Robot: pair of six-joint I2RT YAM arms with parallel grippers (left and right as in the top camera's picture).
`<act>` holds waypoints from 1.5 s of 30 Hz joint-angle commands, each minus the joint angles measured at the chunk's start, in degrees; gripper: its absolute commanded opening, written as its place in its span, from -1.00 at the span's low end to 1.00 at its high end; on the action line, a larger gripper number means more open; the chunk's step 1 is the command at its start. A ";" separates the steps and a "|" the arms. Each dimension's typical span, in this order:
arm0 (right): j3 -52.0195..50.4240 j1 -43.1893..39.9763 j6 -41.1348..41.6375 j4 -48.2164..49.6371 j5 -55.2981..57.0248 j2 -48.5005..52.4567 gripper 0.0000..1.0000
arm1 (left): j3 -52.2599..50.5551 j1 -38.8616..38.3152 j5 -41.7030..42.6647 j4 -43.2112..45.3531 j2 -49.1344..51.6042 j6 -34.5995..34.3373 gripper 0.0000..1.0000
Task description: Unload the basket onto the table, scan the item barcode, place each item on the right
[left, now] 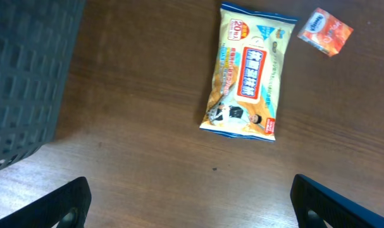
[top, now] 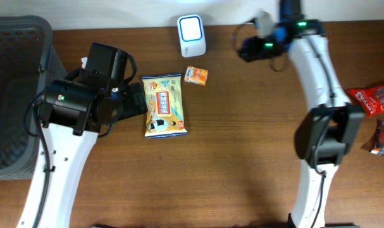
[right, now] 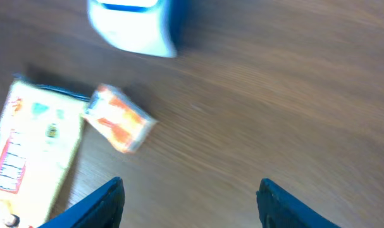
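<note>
At centre-left of the overhead view the yellow snack packet [top: 164, 105] lies flat, below the white barcode scanner [top: 191, 35] at top centre. The left gripper [left: 195, 206] and right gripper [right: 192, 202] are seen spread apart, with nothing held. The packet is probably best pinched by one edge, so that its barcode is left uncovered.

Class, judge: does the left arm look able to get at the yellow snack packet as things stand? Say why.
Probably yes. The left tool is open, the yellow snack packet lies flat just ahead of it, and nothing sits between them.
</note>
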 commanded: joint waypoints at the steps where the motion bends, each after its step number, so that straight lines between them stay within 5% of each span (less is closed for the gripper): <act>1: 0.72 6.88 -1.07 4.90 3.06 4.09 0.55 | 0.26 0.09 -0.02 0.11 -0.37 0.50 0.98; 6: 0.72 13.14 -1.27 12.55 3.06 12.74 0.57 | 0.26 0.09 -0.02 0.11 -0.37 0.50 0.98; 7: 0.72 13.29 -1.27 12.26 3.06 14.21 0.39 | 0.26 0.09 -0.02 0.11 -0.37 0.50 0.98; 8: 0.72 13.29 -1.27 11.56 3.06 15.37 0.00 | 0.26 0.09 0.00 0.11 -0.37 0.50 0.98; 9: 0.72 13.29 -1.27 10.29 3.04 15.72 -0.12 | 0.26 0.09 -0.02 0.11 -0.37 0.50 0.98; 15: 5.20 13.29 3.45 -10.88 0.70 13.03 -0.12 | 0.26 0.09 -0.02 0.11 -0.37 0.50 0.98; 16: 7.50 13.29 6.10 -13.62 1.18 12.83 0.00 | 0.26 0.09 -0.02 0.11 -0.37 0.50 0.98; 18: 8.90 13.29 8.04 -13.60 5.42 12.83 0.20 | 0.26 0.09 0.00 0.11 -0.37 0.50 0.98; 21: 8.87 13.29 7.98 -12.28 12.02 12.87 0.20 | 0.26 0.09 -0.02 0.11 -0.37 0.50 0.98; 24: 8.85 13.29 8.00 -11.85 9.42 14.47 -0.05 | 0.26 0.09 -0.02 0.11 -0.37 0.50 0.98; 27: 8.22 13.29 7.78 -11.67 1.86 15.89 -0.07 | 0.26 0.09 -0.02 0.11 -0.37 0.50 0.98; 39: 8.11 13.29 7.80 -12.15 1.92 19.19 -0.29 | 0.26 0.09 -0.02 0.11 -0.37 0.50 0.98; 41: 8.11 13.27 8.61 -12.41 1.22 19.19 -0.84 | 0.26 0.09 -0.02 0.11 -0.37 0.50 0.98; 45: 10.75 10.60 9.31 -12.31 -20.26 18.97 -0.92 | 0.26 0.09 -0.02 0.09 -0.37 0.50 0.98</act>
